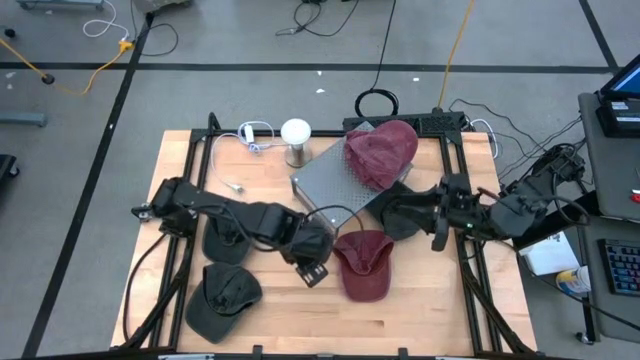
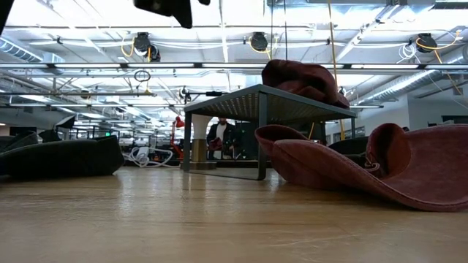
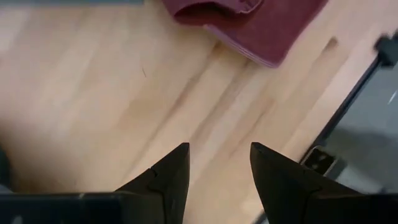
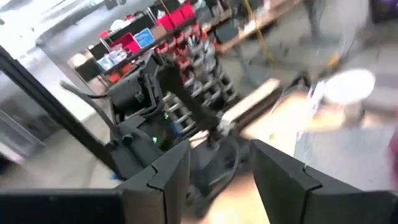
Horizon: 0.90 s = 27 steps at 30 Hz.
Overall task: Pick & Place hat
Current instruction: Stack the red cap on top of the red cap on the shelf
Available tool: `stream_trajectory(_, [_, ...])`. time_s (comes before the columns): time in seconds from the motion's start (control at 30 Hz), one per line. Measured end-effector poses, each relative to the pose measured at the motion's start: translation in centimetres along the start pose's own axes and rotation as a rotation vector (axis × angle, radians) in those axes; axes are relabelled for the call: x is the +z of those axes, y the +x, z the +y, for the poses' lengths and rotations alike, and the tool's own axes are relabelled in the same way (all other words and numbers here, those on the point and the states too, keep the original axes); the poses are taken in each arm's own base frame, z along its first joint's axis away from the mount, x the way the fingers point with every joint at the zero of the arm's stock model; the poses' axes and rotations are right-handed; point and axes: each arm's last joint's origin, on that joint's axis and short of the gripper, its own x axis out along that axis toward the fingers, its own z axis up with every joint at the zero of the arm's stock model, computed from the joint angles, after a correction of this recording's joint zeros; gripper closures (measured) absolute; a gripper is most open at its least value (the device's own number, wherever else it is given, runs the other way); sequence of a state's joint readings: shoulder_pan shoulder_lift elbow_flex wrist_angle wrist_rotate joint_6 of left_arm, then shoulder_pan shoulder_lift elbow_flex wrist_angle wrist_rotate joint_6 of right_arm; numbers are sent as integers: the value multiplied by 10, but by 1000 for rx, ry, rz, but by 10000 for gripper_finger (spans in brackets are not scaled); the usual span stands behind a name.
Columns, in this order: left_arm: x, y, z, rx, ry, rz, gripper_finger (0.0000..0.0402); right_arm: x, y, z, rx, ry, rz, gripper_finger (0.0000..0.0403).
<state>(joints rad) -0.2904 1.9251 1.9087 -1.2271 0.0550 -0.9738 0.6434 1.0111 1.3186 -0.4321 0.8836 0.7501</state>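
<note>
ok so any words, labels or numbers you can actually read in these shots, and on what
None can be read.
Red and blue bins on the shelves in the right wrist view: any labels too blurred.
Laptop screen at the edge of the high view: too small.
Maroon hat on the table: no print shows.

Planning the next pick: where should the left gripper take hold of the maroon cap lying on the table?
Probably the brim of the maroon cap, coming from above. In the low view it lies flat and thin, while the crown stands up soft. The left gripper, fingers open, is right beside it.
</note>
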Motion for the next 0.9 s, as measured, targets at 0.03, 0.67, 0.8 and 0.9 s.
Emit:
stream_trajectory(0.03, [-3, 0, -2, 1, -39, 0, 231, -2, 0, -1, -4, 53, 17, 243])
stream_trajectory(0.67, [-23, 25, -37, -167, -579, -247, 111, -83, 17, -21, 141, 194, 469, 169])
stream_trajectory(0.8, [-26, 53, -32, -186, -650, -280, 106, -95, 15, -25, 182, 210, 461, 180])
stream_trajectory(0.9, [-26, 68, -32, -255, -690, -290, 109, -101, 12, -28, 213, 214, 459, 187])
